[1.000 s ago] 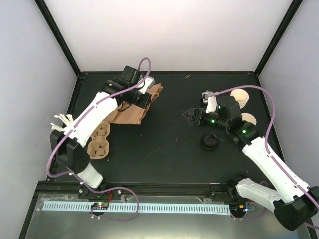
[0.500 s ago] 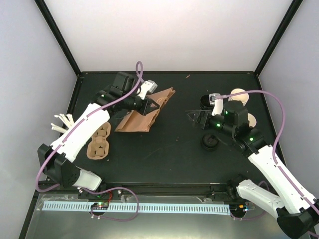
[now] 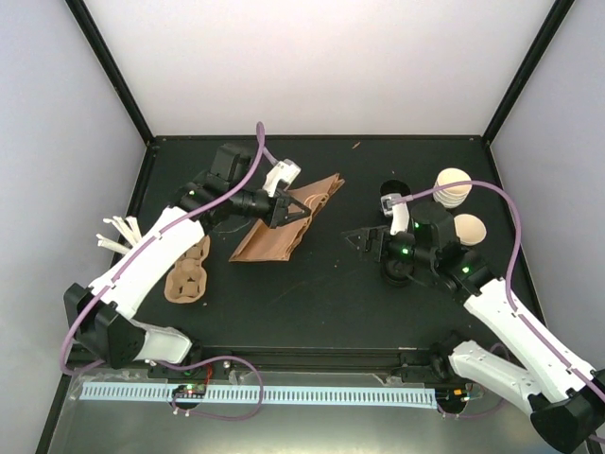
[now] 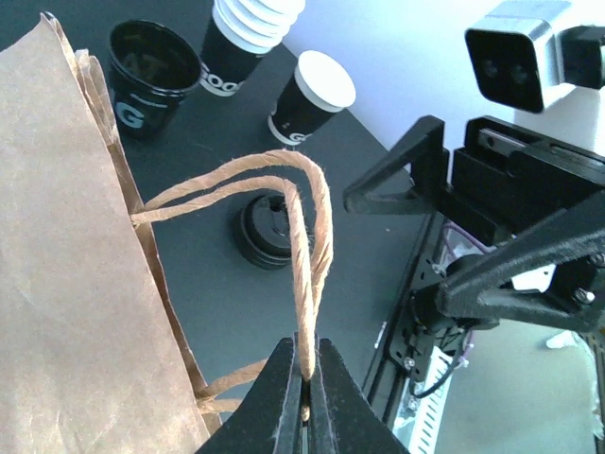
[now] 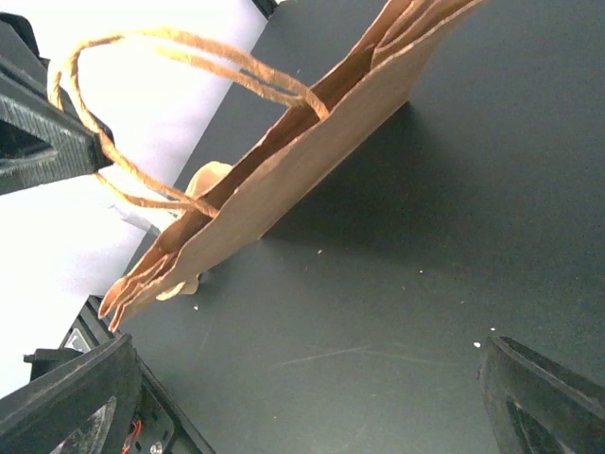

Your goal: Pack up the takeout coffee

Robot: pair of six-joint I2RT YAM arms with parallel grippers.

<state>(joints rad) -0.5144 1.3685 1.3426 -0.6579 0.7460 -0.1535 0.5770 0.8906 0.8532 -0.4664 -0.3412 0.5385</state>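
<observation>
Across the tabletop (image 3: 312, 293), hauling the paper bag (image 3: 279, 236) farther toward centre, pinching its twine handle (image 4: 307, 236) between the left fingers (image 4: 280, 397); holding the right fingers (image 5: 66, 397) spread wide and empty, nearer the bag; leaving the takeout coffee (image 3: 470, 227) at far right, apparently untouched, awaiting packing.

I record the bag (image 3: 284, 227) as plain brown paper with a twisted tan handle (image 4: 307, 246). The coffee cup (image 4: 304, 104) is black with white print, cream inside. The stack of cups (image 4: 248, 33) is black with white rims. Table (image 3: 312, 303) black; my left fingers (image 4: 280, 390) black.
</observation>
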